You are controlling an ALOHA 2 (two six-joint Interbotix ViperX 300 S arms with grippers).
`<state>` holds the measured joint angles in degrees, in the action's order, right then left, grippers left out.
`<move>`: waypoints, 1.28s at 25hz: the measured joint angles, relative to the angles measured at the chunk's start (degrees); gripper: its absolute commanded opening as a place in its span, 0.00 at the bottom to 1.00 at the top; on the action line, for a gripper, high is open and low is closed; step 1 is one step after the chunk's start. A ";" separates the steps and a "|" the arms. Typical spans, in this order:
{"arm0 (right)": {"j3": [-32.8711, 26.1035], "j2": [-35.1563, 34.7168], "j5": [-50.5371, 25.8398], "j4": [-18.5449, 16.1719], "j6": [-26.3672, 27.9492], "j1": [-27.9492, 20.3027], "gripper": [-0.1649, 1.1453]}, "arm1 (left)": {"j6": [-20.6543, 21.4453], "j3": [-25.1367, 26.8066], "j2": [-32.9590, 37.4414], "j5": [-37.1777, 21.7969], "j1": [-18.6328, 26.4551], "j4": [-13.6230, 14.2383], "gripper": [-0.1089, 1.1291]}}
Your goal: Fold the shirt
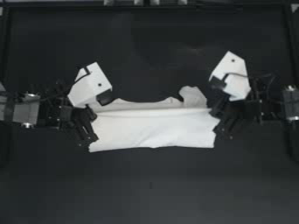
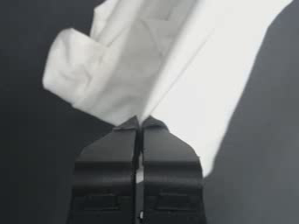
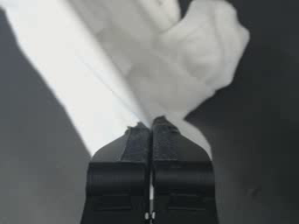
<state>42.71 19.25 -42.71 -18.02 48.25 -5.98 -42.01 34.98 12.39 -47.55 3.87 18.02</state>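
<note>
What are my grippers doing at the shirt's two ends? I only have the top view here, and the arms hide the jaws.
Observer: The left wrist view shows the left gripper with jaws pressed together, pinching an edge of the shirt.
Operator: And the right one?
Observer: The right gripper is shut on the cloth too, in the right wrist view.
Operator: Is the cloth flat where the left one grips?
Observer: No. Just past the left jaws the shirt shows several folded layers, with a bunched flap sticking out to one side.
Operator: Same on the right?
Observer: Similar: a rumpled lump of fabric sits just beyond the right jaws.
</note>
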 measured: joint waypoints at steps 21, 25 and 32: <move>1.93 -14.85 10.90 4.83 -8.00 -12.57 0.17 | 16.52 1.76 -13.97 10.55 14.15 -6.24 0.11; 1.93 -15.56 10.99 5.10 -8.00 -12.66 0.18 | 16.44 1.67 -14.59 11.16 14.33 -6.42 0.16; 2.20 -16.44 14.33 6.33 -8.00 -13.45 0.67 | 16.44 1.67 -14.59 11.25 14.50 -8.44 0.68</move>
<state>44.91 2.81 -28.39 -11.69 40.25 -19.42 -25.58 36.65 -2.20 -36.30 18.37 9.58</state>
